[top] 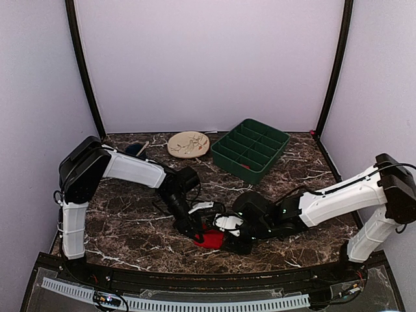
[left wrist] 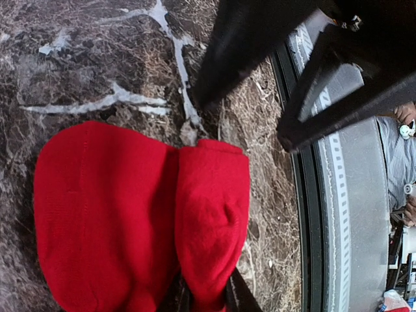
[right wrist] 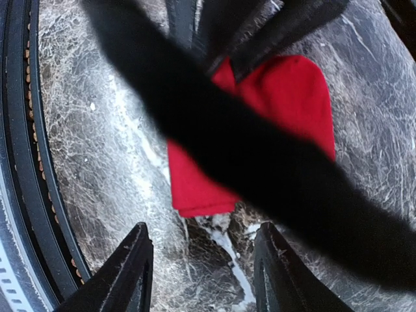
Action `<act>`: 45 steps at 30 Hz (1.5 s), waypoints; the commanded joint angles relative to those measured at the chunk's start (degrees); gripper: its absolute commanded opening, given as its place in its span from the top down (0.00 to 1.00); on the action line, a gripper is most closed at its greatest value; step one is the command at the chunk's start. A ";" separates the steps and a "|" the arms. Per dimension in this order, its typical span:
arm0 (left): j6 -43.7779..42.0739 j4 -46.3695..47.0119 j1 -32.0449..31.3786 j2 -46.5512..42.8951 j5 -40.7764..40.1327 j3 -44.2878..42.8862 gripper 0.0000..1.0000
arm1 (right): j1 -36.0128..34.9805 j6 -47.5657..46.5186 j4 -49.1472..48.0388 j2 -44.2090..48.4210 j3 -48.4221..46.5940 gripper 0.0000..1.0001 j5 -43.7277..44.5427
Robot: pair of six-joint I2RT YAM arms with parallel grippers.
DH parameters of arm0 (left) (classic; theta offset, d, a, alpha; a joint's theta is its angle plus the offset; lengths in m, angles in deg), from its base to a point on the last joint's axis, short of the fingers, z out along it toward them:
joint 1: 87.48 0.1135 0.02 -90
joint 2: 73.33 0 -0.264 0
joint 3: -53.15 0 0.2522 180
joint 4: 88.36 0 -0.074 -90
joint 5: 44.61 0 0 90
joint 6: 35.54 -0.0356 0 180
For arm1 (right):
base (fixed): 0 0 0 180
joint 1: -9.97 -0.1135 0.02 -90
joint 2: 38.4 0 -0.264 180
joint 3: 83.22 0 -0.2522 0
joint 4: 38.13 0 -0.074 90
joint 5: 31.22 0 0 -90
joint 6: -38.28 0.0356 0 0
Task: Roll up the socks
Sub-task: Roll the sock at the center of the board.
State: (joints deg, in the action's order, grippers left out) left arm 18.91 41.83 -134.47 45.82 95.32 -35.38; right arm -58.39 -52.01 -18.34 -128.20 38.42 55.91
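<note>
Socks: your bright red soft fabric socks (left wrist: 130, 214) lie as one heap on the dark marbled stone counter (top: 130, 221). They are on the near side of the green divided plastic tray (top: 231, 168) and well apart from it.
Shape: the left wrist view gives you two lobes side by side and touching, a broad flat one and a narrower, plumper one. No white patterned end shows.
Left pincer: the left pincer (top: 197, 233), also nearward of the tray, is narrow. Its tips sit either side of the narrower lobe's edge, so read it as pinching the socks.
Right pincer: the right pincer (right wrist: 205, 273) stands wide with only bare counter between its fingers. The socks lie just beyond its tips, untouched by it.
Obstruction: a black blurred band (right wrist: 260, 175) crosses the right wrist view in front of the socks. You cannot tell what it is.
Done: at most a fold or a first turn, by my judgement. Nothing reads as a tight round roll yet.
Left to do: the rolling proper, probably with one pincer pinning while the other turns the fabric over. The heap looks soft enough to spring open if you release it early.
Further out: a beige round plate (top: 174, 146) sits just beside the tray, on its left.
</note>
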 commanded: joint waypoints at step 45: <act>4.68 -2.92 3.31 1.35 -3.15 -4.22 0.66 | 3.21 -3.24 0.04 -10.53 -7.13 0.96 -7.99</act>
State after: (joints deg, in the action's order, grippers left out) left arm 21.88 38.25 -132.80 49.43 97.46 -39.20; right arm -57.30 -57.83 -17.03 -138.39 30.82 52.21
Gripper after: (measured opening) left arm 0.334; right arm 0.081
